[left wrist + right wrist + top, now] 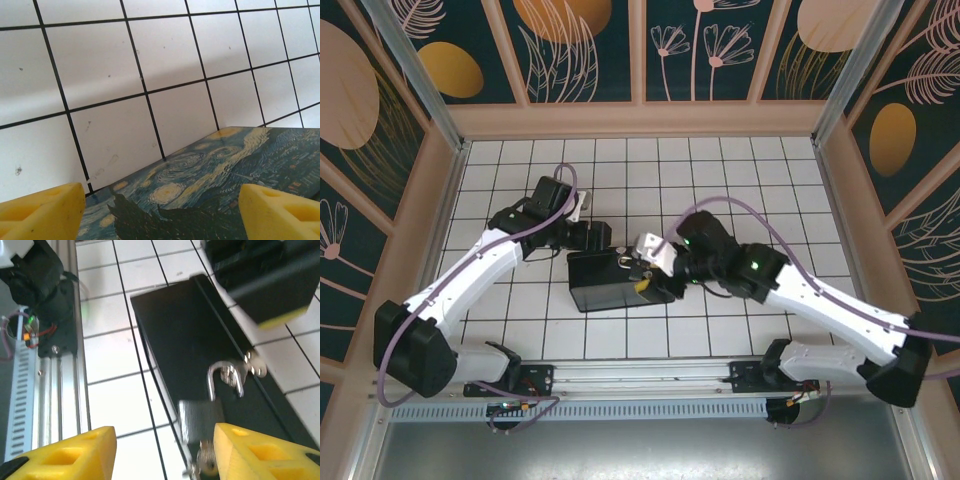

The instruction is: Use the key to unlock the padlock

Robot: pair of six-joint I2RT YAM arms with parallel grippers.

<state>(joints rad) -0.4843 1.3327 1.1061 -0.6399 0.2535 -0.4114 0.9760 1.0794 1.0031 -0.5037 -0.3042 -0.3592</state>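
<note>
From above, the left gripper point(592, 236) sits at the far edge of the box point(602, 290), and the right gripper point(640, 272) is over its front. Left wrist: the fingers are spread wide over the painted lid point(240, 170), gripping nothing. Right wrist: the fingers are apart and empty — the padlock point(200, 417) hangs from the hasp point(252, 367), with the key point(204, 462) (blurred) seemingly in its base. Best to pinch the key's head squarely, then twist — with the box steadied.

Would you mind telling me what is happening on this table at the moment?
The right gripper, jaws open, faces the padlock hanging by its shackle from the hasp of the dark box; the key seems to sit in its underside. The left gripper hovers open at the box's painted lid.
</note>
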